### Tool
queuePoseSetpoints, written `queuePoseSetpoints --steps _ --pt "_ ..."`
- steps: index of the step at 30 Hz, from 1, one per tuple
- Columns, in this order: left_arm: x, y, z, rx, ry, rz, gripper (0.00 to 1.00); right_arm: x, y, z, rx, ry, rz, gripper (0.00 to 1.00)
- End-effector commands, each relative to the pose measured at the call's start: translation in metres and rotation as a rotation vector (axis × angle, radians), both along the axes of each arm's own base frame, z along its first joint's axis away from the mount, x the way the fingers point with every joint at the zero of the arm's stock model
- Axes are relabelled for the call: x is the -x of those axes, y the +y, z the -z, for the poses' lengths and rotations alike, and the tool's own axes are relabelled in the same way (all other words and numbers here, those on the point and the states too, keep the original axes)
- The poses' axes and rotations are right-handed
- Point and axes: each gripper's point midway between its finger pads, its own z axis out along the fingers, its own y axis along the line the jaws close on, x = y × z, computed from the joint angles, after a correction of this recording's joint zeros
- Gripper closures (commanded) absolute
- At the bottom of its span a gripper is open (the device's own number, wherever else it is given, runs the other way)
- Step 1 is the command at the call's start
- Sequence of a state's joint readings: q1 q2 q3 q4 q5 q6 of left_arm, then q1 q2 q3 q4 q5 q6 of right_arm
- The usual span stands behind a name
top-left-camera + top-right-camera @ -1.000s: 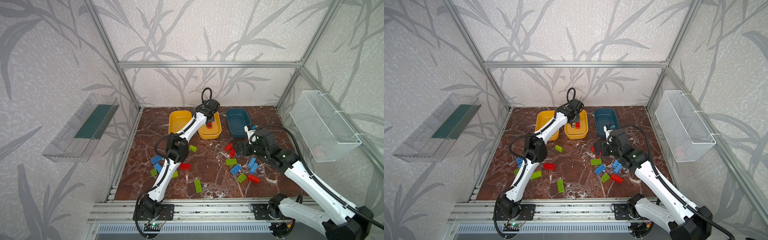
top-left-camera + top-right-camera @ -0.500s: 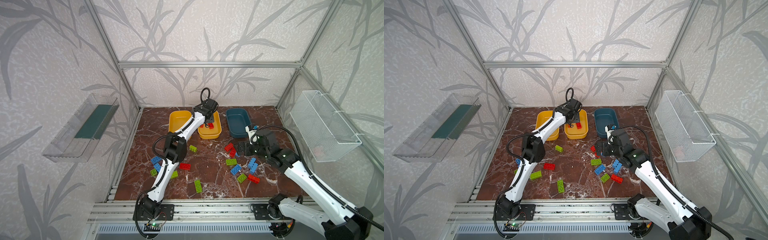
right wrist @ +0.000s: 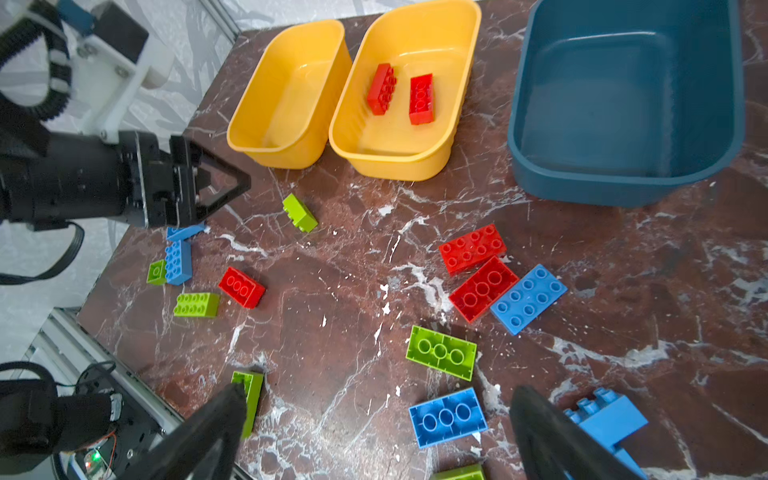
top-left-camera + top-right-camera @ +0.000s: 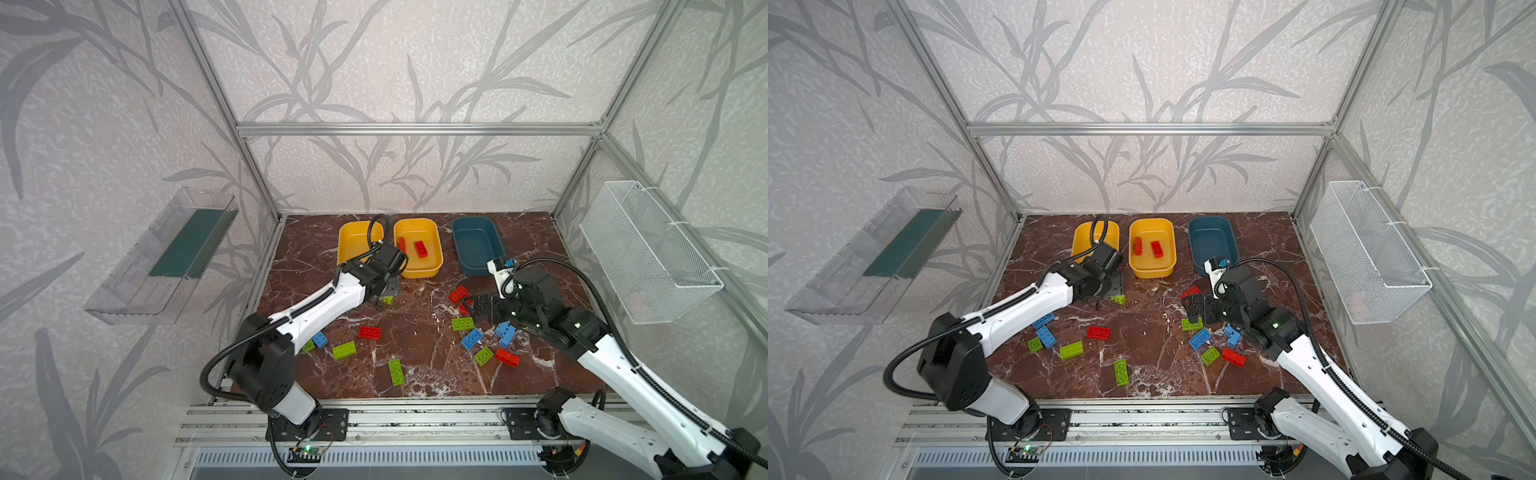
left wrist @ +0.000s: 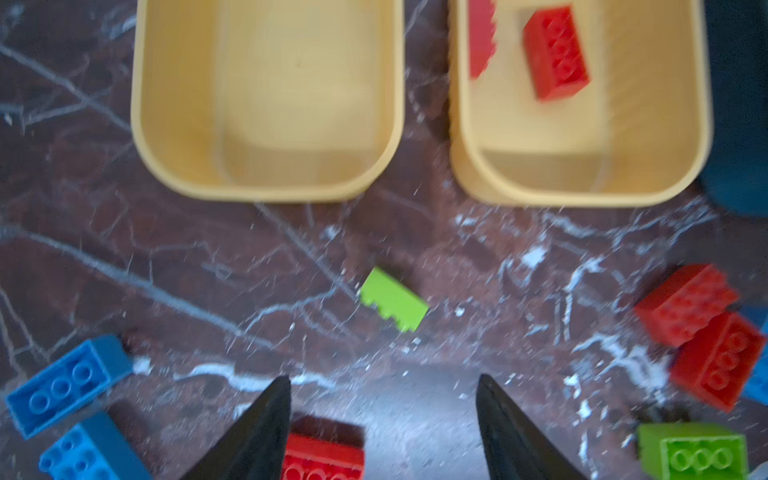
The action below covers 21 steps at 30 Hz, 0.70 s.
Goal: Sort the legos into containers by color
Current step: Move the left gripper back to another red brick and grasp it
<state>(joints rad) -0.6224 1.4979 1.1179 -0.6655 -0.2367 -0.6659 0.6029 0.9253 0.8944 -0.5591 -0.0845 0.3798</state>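
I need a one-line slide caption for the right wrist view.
Two red legos lie in one yellow tub; the teal tub is empty.

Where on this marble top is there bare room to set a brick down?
Bare: the marble strip between the lone red brick and the brick cluster by the right gripper, which is crowded. Also bare: right of the teal tub in both top views.
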Motion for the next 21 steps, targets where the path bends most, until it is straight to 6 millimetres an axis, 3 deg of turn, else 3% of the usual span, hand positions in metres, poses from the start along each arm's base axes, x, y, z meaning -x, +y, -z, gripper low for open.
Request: queuePoseSetpoints --steps 1,4,9,21 --pt "0.035 0.004 0.016 0.049 0.030 -0.001 0.23 0.010 0.003 -0.001 0.023 0.003 0.003 0.01" --pt "0.058 0.006 0.026 0.053 0.047 0.037 0.15 0.016 0.007 0.000 0.037 0.006 -0.003 0.01" --pt "0.079 0.017 0.040 0.024 0.070 0.071 0.05 0.026 0.013 0.000 0.051 0.007 -0.006 0.01" --pt "0.082 0.022 0.080 -0.044 0.135 0.086 0.03 0.039 0.008 0.003 0.075 0.015 0.012 0.01"
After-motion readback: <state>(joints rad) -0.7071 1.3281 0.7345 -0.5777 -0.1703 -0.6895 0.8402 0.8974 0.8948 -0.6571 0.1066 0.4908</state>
